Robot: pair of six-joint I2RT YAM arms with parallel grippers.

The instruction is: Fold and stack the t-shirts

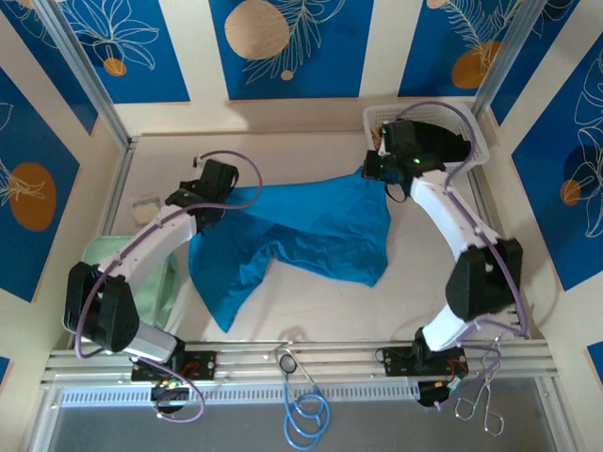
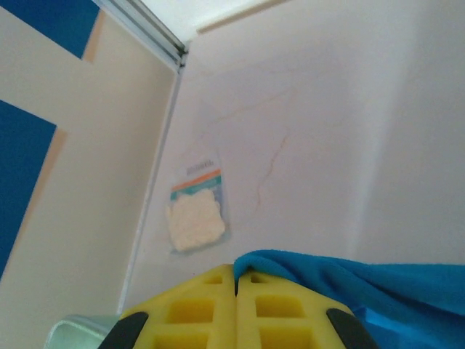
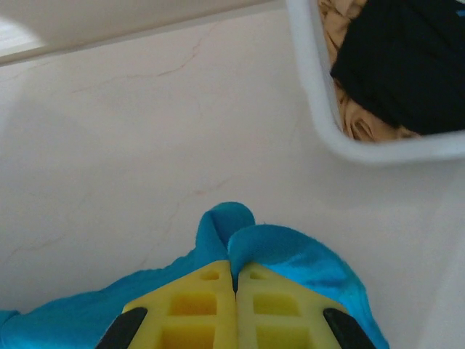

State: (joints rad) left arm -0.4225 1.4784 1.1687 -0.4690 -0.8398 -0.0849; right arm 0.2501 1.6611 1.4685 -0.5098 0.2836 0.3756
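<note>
I have left gripper point(image 2: 235, 270) and right gripper point(image 3: 234, 267) closed, each pinching an edge of teal t-shirt point(image 1: 311, 226), spread between the 2; black t-shirt point(image 3: 407, 65) in basket point(image 3: 312, 94). Risk: shallow pinch slips if I pull arms apart, cloth drops bunched

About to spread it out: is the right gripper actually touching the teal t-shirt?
Touching. In the right wrist view the right gripper is shut, and the teal t-shirt bunches up straight out from between its yellow tips, with no gap.
</note>
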